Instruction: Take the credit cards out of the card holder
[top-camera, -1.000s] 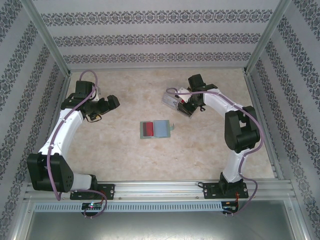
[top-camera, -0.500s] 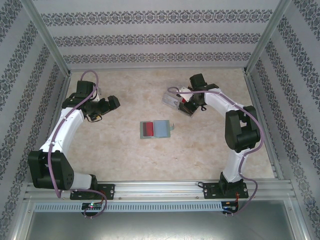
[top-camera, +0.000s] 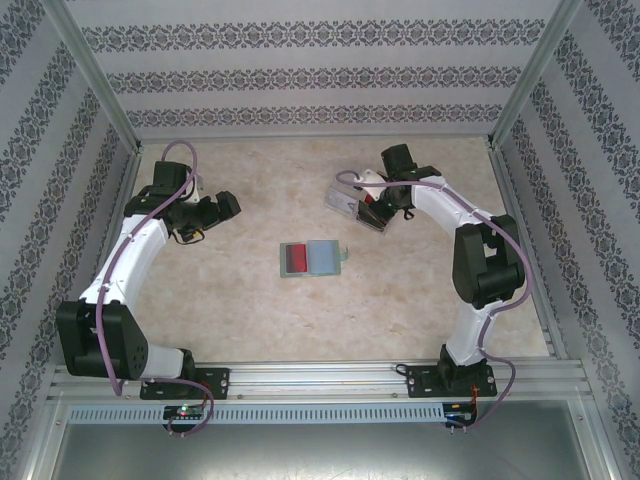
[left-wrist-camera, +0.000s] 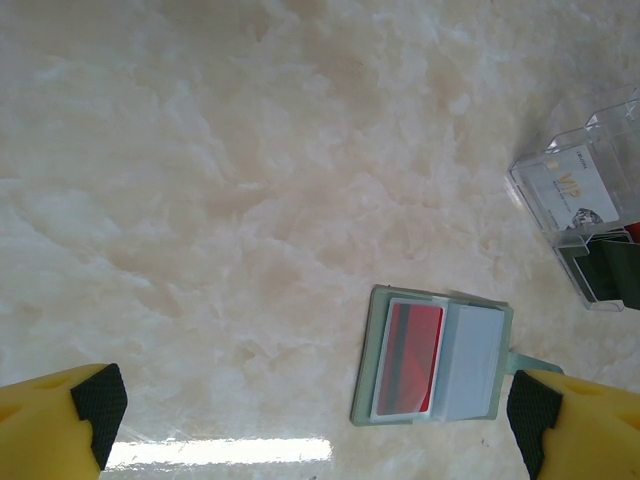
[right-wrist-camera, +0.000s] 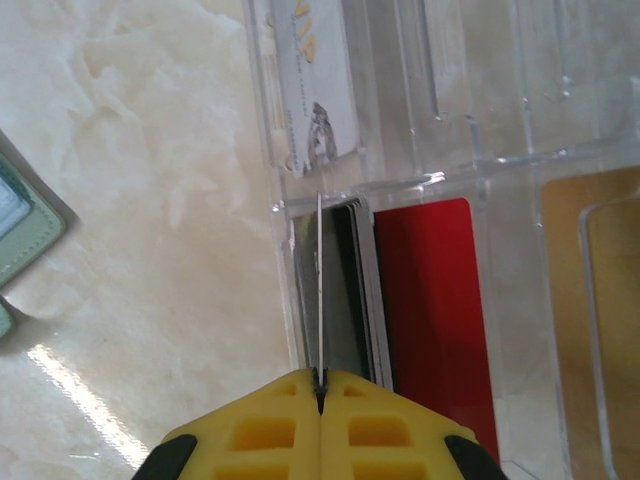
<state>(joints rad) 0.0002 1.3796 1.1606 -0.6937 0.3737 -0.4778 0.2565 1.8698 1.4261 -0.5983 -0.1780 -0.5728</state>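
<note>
The grey-green card holder (top-camera: 311, 259) lies open on the table's middle, a red credit card (top-camera: 296, 258) with a dark stripe in its left pocket. The left wrist view shows the card holder (left-wrist-camera: 470, 362) and that red card (left-wrist-camera: 408, 358) between my spread fingers. My left gripper (top-camera: 206, 214) hangs open, left of the holder, holding nothing. My right gripper (right-wrist-camera: 320, 385) is shut on a thin card (right-wrist-camera: 319, 290) seen edge-on, its colour hidden, standing over a dark slot of the clear tray (right-wrist-camera: 480, 120).
The clear plastic tray (top-camera: 355, 206) sits at the back right under my right gripper (top-camera: 385, 203). It holds a white VIP card (right-wrist-camera: 315, 90), a red card (right-wrist-camera: 430, 300) and a tan card (right-wrist-camera: 590, 300). Patterned walls enclose the table.
My right wrist has shifted slightly over the tray with the card still pinched. The left arm and the card holder have not moved.
</note>
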